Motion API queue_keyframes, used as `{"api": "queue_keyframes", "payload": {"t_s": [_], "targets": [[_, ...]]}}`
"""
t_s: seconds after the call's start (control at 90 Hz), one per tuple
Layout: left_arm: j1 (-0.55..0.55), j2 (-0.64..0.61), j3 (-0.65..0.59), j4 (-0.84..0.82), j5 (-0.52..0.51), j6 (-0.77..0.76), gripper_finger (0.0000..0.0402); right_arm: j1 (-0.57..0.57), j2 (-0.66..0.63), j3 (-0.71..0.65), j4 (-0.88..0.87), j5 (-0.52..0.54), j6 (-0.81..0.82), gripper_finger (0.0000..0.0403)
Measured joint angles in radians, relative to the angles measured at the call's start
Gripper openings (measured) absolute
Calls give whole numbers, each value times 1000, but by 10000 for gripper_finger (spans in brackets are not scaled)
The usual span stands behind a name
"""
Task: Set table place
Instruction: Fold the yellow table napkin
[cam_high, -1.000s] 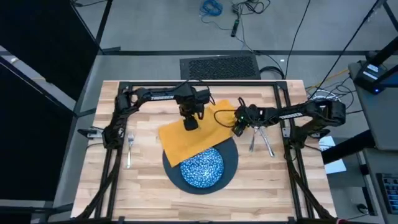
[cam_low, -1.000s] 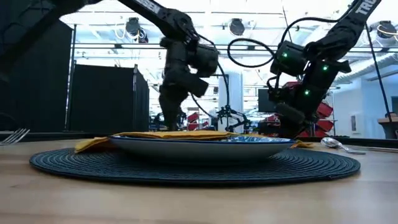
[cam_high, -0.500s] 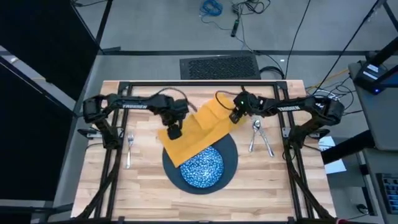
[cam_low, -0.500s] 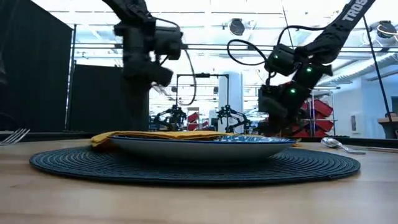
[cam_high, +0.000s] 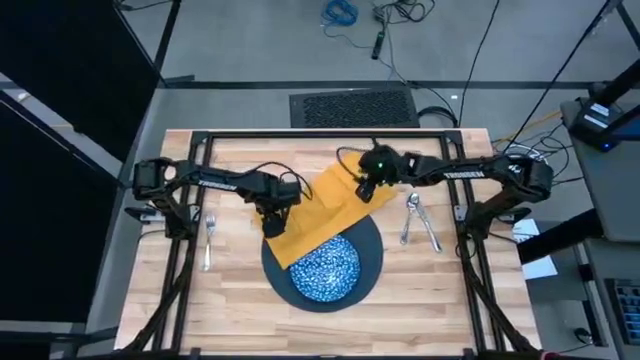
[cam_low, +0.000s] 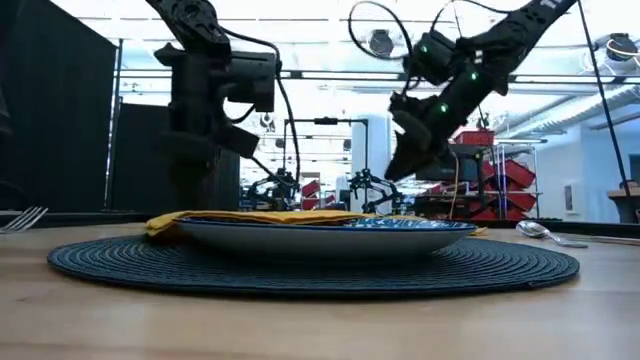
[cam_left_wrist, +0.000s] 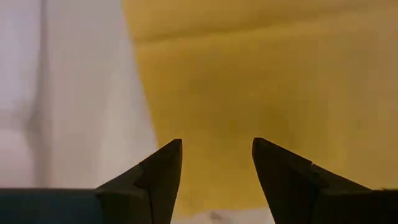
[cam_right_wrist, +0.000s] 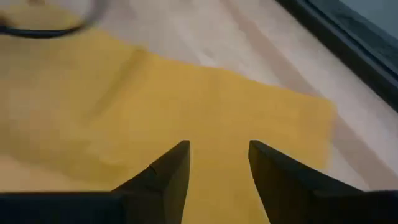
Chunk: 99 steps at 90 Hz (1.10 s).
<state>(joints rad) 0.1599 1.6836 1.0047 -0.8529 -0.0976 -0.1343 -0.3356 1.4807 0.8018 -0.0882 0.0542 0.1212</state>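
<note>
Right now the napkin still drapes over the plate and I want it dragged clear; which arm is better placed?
Probably the left: the left gripper, open, hangs over the napkin corner lying off the plate, while the right gripper hovers at the far end.

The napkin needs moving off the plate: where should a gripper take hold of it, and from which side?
Judging by its pose, grip the napkin at the far corner lying flat on the bare table, coming from above, near the open right gripper. Its near end drapes over the plate. The open left gripper hovers at its left edge.
</note>
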Motion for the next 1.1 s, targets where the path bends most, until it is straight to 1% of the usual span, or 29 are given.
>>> {"api": "queue_keyframes", "payload": {"t_s": [0.1,0.133,0.222,0.378,0.433,0.544,0.744,0.944,1.1], "targets": [[-1,0,0,8,-19,1,184,80,10,7,17,-116,20,157],[1,0,0,8,-22,1,184,106,19,7,6,-135,24,157],[4,0,0,11,-35,1,184,151,36,5,-35,-131,49,157],[4,0,1,16,-52,9,184,160,55,5,-131,-74,123,157],[4,0,1,14,-55,10,184,154,61,5,-160,-47,135,157],[4,0,1,15,-64,11,184,119,88,4,-200,-25,143,157],[4,0,1,15,-64,9,184,44,181,4,-166,-32,121,157],[1,0,1,16,-65,1,184,-13,264,10,-48,-26,75,157],[1,0,1,16,-64,-8,184,-42,274,8,58,-35,47,157]]}}
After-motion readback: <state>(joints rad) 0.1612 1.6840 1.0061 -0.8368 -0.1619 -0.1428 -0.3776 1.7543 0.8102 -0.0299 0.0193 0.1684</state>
